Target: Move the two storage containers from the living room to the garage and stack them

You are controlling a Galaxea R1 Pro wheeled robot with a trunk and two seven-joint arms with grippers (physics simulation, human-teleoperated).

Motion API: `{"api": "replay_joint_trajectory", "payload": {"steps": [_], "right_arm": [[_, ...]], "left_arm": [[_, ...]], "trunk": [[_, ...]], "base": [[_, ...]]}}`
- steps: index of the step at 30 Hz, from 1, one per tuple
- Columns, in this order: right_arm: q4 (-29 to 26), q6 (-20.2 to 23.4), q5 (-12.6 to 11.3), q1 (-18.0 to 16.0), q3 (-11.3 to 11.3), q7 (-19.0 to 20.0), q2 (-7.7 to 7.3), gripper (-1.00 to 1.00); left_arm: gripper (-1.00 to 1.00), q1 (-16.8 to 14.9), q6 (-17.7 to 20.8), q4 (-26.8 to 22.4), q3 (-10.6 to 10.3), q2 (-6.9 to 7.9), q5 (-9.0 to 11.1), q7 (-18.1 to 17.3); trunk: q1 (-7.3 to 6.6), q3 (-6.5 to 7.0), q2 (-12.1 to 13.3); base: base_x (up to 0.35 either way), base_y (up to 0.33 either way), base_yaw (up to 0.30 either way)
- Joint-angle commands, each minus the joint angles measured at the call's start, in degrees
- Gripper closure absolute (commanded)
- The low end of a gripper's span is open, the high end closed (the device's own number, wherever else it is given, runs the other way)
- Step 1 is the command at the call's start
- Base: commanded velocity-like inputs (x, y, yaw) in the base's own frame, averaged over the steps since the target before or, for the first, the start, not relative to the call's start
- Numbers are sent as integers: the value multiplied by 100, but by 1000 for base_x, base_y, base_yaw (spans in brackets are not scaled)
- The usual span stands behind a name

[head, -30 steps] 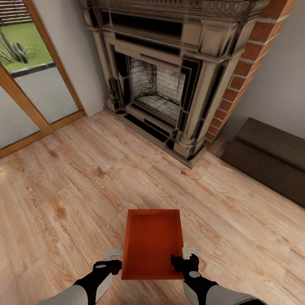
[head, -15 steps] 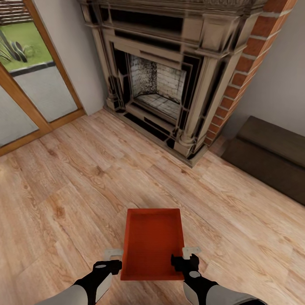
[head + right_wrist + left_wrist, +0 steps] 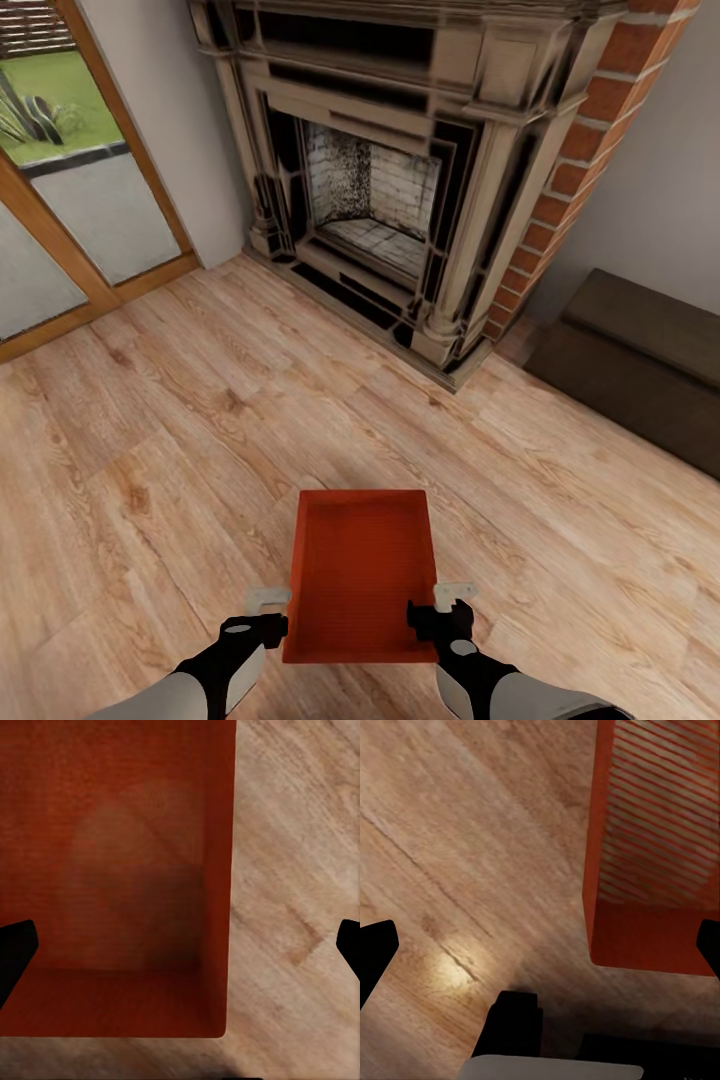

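Currently one orange-red bin point(image 3: 360, 575) sits on the wood-plank floor point(image 3: 150, 450) in front of the fireplace point(image 3: 390, 180), open side up. Left gripper point(image 3: 266, 612) hangs just beside its left wall, fingers spread, gripping nothing. Right gripper point(image 3: 440, 608) straddles the right wall, fingers wide apart, probably not clamping it.

txt: none legible | labels/brands/nos: none | signs: none
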Motion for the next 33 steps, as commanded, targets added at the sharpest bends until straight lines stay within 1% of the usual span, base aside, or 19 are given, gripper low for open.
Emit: {"api": "replay_joint_trajectory", "payload": {"steps": [1, 25, 31, 32, 33], "right_arm": [[8, -20, -48, -4, 49, -10, 2, -100], [8, -50, -85, -4, 42, 10, 2, -100], [8, -49, -85, -4, 42, 10, 2, -100], [8, -48, -85, -4, 42, 10, 2, -100], [8, -47, -85, -4, 42, 10, 2, -100]], "left_arm": [[-100, 0, 28, -11, -50, 1, 52, 31], [-100, 0, 28, -11, -50, 1, 52, 34], [-100, 0, 28, -13, -50, -1, 56, 33], [-100, 0, 28, -16, -48, -9, 57, 33], [-100, 0, 28, -22, -45, -51, 59, 32]], "trunk": [[22, -22, -43], [549, -452, -1006], [549, -452, -1006], [549, -452, -1006], [549, -452, -1006]], "base": [[0, 0, 0], [0, 0, 0], [0, 0, 0], [0, 0, 0], [0, 0, 0]]}}
